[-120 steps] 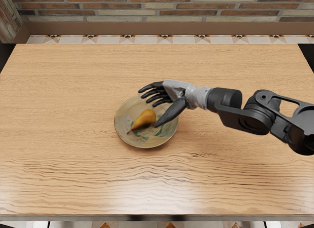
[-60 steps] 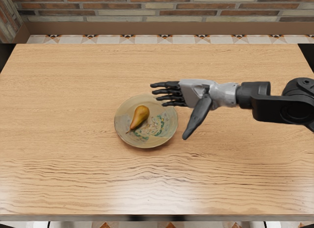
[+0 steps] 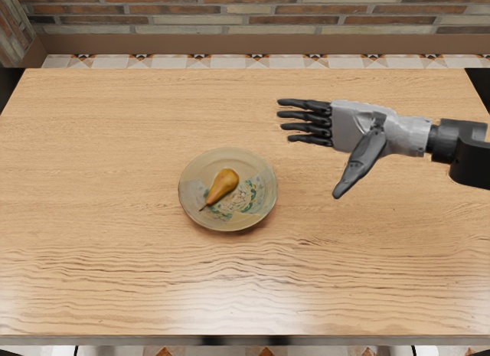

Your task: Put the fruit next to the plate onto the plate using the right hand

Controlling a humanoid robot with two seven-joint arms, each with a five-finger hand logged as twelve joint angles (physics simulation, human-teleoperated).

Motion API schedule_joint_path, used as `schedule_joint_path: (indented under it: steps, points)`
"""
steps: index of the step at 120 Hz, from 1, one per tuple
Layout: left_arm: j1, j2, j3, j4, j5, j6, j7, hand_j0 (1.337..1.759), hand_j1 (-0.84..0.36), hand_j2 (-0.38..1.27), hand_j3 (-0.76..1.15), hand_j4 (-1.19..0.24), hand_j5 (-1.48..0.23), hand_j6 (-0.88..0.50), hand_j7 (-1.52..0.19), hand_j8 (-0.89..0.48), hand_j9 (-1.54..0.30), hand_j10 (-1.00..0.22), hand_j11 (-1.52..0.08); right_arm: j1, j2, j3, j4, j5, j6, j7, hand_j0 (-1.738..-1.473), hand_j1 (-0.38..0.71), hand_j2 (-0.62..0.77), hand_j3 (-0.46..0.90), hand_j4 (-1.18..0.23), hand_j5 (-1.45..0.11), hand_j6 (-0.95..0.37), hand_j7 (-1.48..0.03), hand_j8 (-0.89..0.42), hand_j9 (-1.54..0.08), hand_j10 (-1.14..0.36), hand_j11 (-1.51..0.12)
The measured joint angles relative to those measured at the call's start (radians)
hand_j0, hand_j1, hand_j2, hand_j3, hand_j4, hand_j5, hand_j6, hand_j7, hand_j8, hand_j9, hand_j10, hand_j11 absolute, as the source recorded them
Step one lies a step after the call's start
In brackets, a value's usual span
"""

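— What's the setting?
— A pale wood-grain counter [image 3: 115, 256] below a brick wall [image 3: 230, 8].
— And the pear [image 3: 223, 185]?
— Golden-brown, lying on its side on the patterned plate [image 3: 262, 171]. The right robot hand [image 3: 348, 126] hovers well apart, fingers spread, holding nothing.

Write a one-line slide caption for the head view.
Pear lies on the plate; open right hand hovers clear of both.

Right arm: dark forearm [image 3: 463, 142] enters from the right edge, silver-grey wrist roughly level. The grey-and-black five-finger right hand [image 3: 348, 130] is empty, its four black fingers [image 3: 306, 117] extended leftward and slightly apart, thumb [image 3: 354, 168] angled downward.
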Motion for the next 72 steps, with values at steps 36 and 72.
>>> schedule_joint_path:
  steps: [36,72]
  points:
    - [0.0,0.0,0.0,0.0,0.0,0.0,0.0,1.658,0.32,0.0,0.0,-0.02,-0.03,-0.02,-0.03,-0.02,-0.03,-0.02,-0.03,-0.016,-0.137,-0.008,-0.013,0.047,0.001,0.016,-1.658,-0.35,0.0,0.0,0.0,0.0,0.0,0.0,0.0,0.0,0.0,0.0]
    - [0.0,0.0,0.0,-0.001,0.0,0.0,0.0,1.658,0.32,0.0,0.0,-0.02,-0.03,-0.02,-0.03,-0.02,-0.03,-0.02,-0.03,-0.045,-0.148,-0.012,-0.029,0.05,0.001,0.017,-1.658,-0.35,0.0,0.0,0.0,0.0,0.0,0.0,0.0,0.0,0.0,0.0]
